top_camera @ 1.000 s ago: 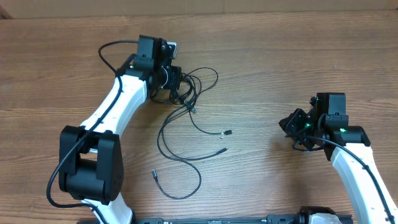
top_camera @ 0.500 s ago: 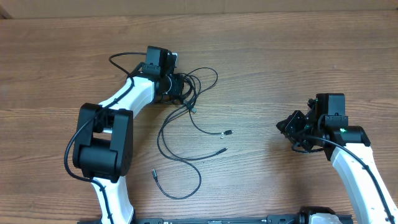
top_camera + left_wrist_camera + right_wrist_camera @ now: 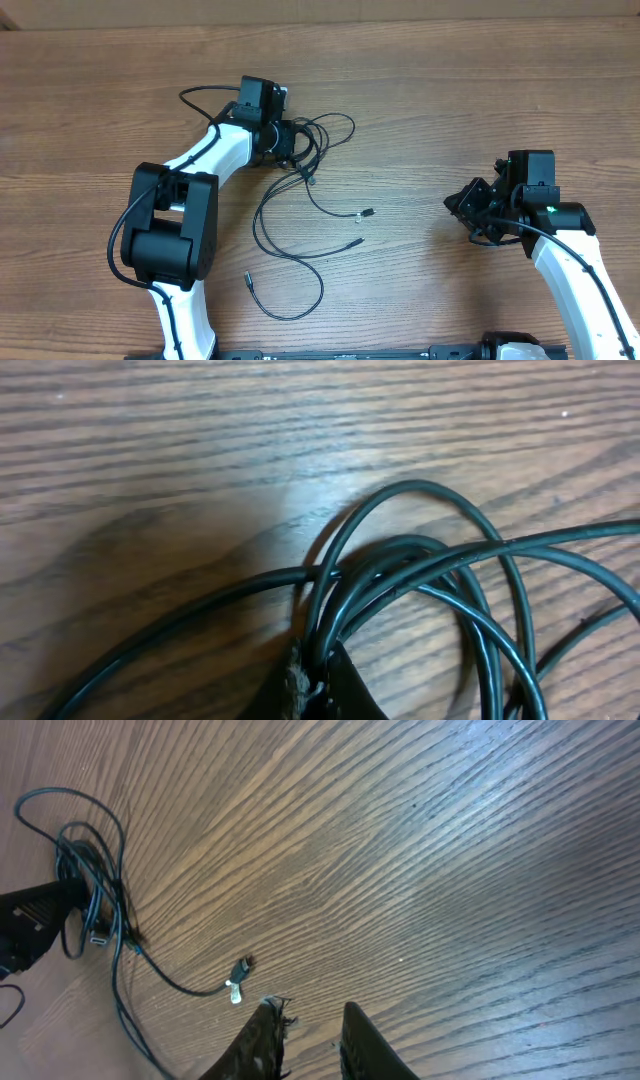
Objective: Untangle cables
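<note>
Several thin black cables (image 3: 300, 190) lie tangled on the wooden table, bunched at the top (image 3: 312, 138) and trailing down in loose loops. Their plugs (image 3: 367, 212) lie scattered at the loop ends. My left gripper (image 3: 290, 148) is at the bunch. In the left wrist view its fingertips (image 3: 318, 672) are shut on a few cable strands (image 3: 400, 575) that fan out in loops. My right gripper (image 3: 312, 1020) hovers open over bare wood with nothing between its fingers. A silver-tipped plug (image 3: 240, 983) lies just ahead and left of it. In the overhead view the right gripper (image 3: 463, 207) is far right of the cables.
The left arm's own thicker black wire (image 3: 200, 95) loops above its wrist. The table's far edge (image 3: 320, 22) runs along the top. Bare wood separates the cables from the right arm (image 3: 570, 260).
The left arm swung its elbow in toward the middle, and its jaws went from open to shut on the cable bunch. The upper loop shifted slightly. The right arm stayed still.
</note>
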Controlling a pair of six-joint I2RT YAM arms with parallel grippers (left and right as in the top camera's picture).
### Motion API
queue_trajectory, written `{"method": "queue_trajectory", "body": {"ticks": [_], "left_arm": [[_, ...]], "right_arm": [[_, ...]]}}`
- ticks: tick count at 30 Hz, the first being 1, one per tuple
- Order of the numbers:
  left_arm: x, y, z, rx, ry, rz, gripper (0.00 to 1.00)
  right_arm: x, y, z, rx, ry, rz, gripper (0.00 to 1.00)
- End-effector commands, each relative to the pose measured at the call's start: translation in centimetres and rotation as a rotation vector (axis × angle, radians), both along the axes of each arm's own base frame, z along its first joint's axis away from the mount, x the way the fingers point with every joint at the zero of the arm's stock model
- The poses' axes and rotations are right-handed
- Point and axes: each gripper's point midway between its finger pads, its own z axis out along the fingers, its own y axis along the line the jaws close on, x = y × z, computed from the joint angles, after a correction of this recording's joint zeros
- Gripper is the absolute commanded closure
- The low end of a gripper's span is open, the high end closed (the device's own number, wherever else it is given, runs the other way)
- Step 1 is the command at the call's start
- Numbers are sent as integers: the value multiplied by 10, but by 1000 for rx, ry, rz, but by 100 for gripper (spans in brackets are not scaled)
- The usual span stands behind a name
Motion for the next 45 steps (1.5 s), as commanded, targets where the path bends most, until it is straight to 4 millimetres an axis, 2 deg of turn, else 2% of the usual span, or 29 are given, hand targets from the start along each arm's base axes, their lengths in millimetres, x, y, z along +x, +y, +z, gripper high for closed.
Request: {"method": "queue_trajectory", "body": {"ticks": [1,5,8,11,15,18,22,28,31,35,37,39,43,45], "left_arm": [[3,-30,27,-117,-12,-71,96],[2,-63,92,-309,-33,-169,96],[-4,-79,139,-413,-46,-220,96],[-15,-93,175,-480,-79,-280,96],[-36,-111,203,-504,-101,-340,96],[-53,-127,218,-510,-110,-386,96],[-70,-144,232,-517,-127,-437,96],[-87,-163,234,-520,-114,-486,96],[-95,-170,234,-531,-96,-505,96],[-106,-178,238,-571,-64,-539,96],[-111,-181,242,-601,-46,-548,96],[-115,-182,246,-622,-41,-565,96],[-123,-184,255,-654,-37,-596,96],[-124,-184,257,-659,-40,-601,96]], "right_arm": [[3,7,7,20,-31,48,82],[3,24,16,94,-79,154,82],[4,43,30,188,-144,247,82],[9,58,46,279,-217,307,80],[19,75,75,388,-350,392,68],[27,82,93,449,-409,404,61],[32,91,103,462,-454,424,48],[35,114,120,475,-539,501,46],[39,117,123,469,-558,495,48],[51,108,117,427,-526,387,62],[55,104,114,406,-519,348,78],[58,101,112,394,-513,321,83],[62,98,110,383,-506,287,85],[62,97,110,381,-506,285,96]]}}
